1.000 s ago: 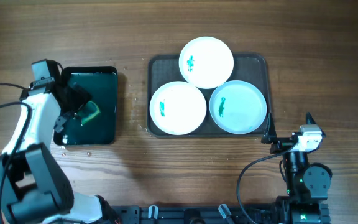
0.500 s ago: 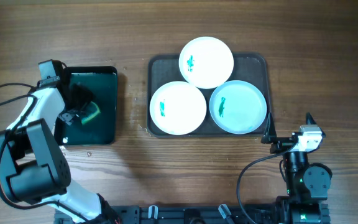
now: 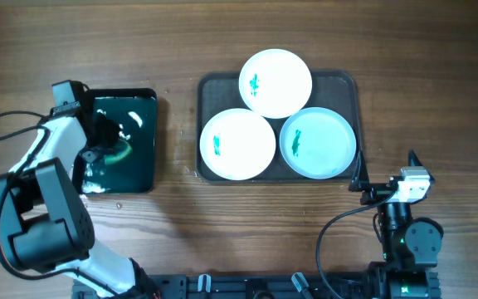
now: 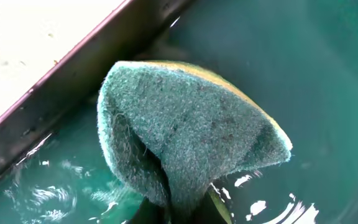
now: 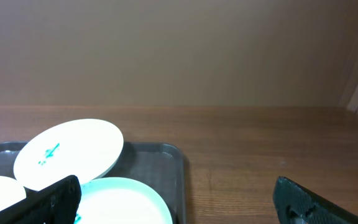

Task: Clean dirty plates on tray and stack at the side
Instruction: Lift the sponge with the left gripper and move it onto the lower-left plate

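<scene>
Three plates lie on the dark tray point(image 3: 343, 83): a white plate point(image 3: 275, 82) at the back, a white plate point(image 3: 237, 144) front left and a mint plate point(image 3: 318, 143) front right, each with a teal smear. My left gripper point(image 3: 106, 151) is down in the small black basin, shut on a green sponge point(image 3: 123, 150). In the left wrist view the sponge point(image 4: 191, 137) is folded and pinched at its lower end by the gripper point(image 4: 185, 214), over rippling green water. My right gripper point(image 3: 386, 170) stands open just off the tray's front right corner, nothing between its fingers point(image 5: 48, 202).
The small black basin point(image 3: 146, 104) with green water stands left of the tray, with droplets on the wood in front of it. A black cable point(image 3: 7, 124) loops at the far left. The right arm's base point(image 3: 409, 237) sits at the front edge.
My left gripper has closed on the sponge in the basin, squeezing it. The water now ripples and shows white glints. The right arm and the plates have not moved.
</scene>
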You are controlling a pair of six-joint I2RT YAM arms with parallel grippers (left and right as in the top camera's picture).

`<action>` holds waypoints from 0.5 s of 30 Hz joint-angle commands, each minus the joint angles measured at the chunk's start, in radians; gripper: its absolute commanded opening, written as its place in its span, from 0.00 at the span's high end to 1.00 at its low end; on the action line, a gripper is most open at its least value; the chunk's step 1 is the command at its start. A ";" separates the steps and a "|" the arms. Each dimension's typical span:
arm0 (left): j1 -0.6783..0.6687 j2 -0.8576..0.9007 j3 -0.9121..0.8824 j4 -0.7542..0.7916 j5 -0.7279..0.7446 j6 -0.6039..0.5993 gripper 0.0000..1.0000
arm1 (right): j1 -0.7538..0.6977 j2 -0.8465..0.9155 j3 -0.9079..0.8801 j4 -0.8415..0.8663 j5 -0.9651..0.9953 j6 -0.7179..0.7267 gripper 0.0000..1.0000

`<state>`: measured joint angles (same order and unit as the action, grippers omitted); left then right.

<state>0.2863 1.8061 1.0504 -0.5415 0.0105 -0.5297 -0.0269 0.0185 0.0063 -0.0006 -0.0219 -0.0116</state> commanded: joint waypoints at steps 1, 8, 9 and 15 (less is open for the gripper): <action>-0.001 -0.149 0.011 -0.021 0.108 0.002 0.96 | 0.003 -0.003 -0.001 0.003 0.000 0.014 0.00; -0.001 -0.407 0.011 -0.073 0.139 0.002 0.96 | 0.003 -0.003 -0.001 0.003 0.000 0.014 0.00; -0.001 -0.433 0.011 -0.083 0.138 0.002 0.96 | 0.003 -0.003 -0.001 0.003 0.000 0.014 0.00; -0.039 -0.375 -0.105 -0.039 0.042 0.002 0.96 | 0.003 -0.003 -0.001 0.004 0.000 0.014 0.00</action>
<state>0.2790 1.3689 1.0367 -0.6434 0.1188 -0.5297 -0.0269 0.0185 0.0063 -0.0006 -0.0216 -0.0116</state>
